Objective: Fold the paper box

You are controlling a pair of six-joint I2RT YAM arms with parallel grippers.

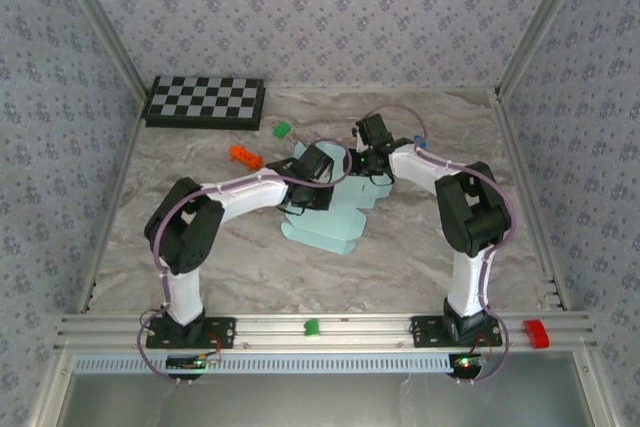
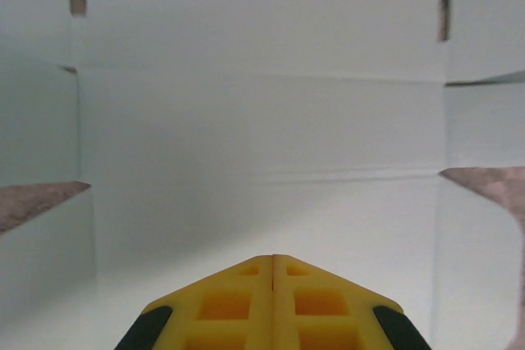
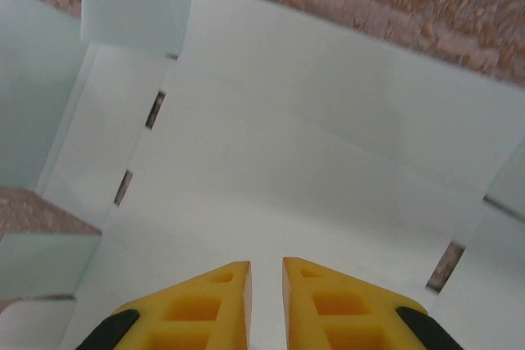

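On table [image 1: 420,267], paper box [image 1: 325,232] lies beneath jaws.

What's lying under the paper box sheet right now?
Marbled table shows through the slots of the paper box and beside its flaps. Whatever lies beneath the card's middle is covered.

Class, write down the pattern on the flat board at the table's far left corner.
The board has a black-and-white check pattern, clearest in the top external view.
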